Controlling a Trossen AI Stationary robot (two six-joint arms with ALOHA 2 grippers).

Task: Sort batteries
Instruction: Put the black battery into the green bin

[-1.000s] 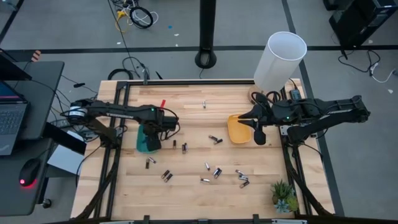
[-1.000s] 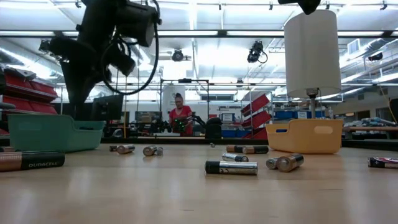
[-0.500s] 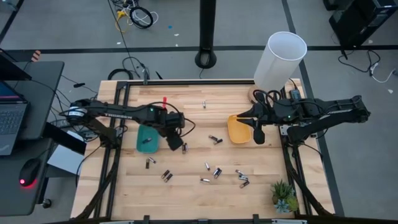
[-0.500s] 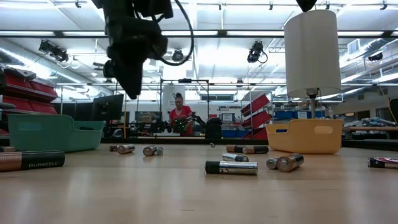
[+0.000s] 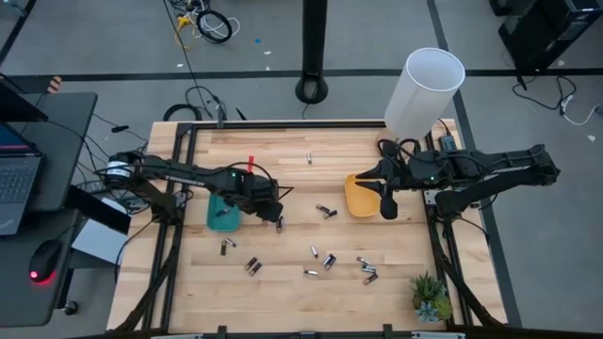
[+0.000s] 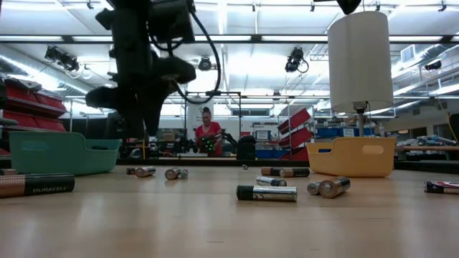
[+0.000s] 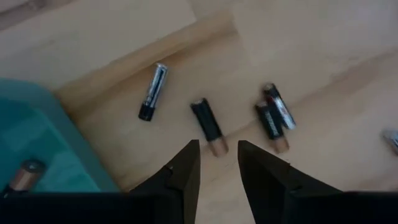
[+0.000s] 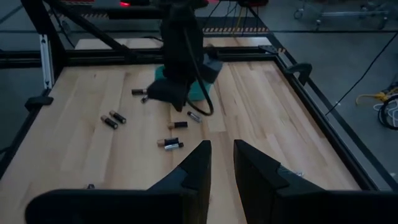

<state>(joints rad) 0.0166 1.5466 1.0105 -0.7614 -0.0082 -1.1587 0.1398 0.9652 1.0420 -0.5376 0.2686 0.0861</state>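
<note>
Swinging off the teal tray (image 5: 222, 213), the left gripper (image 7: 217, 163) is hovering, fingers apart and empty, over a small, rigid, roll-prone battery (image 7: 208, 126) at the tray's three o'clock, best pinched mid-barrel.

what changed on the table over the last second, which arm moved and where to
The left gripper swung from above the green tray toward the table's middle and now hangs open over a loose battery beside that tray, holding nothing. The right gripper stayed beside the yellow tray. Trays and the scattered batteries did not shift.
</note>
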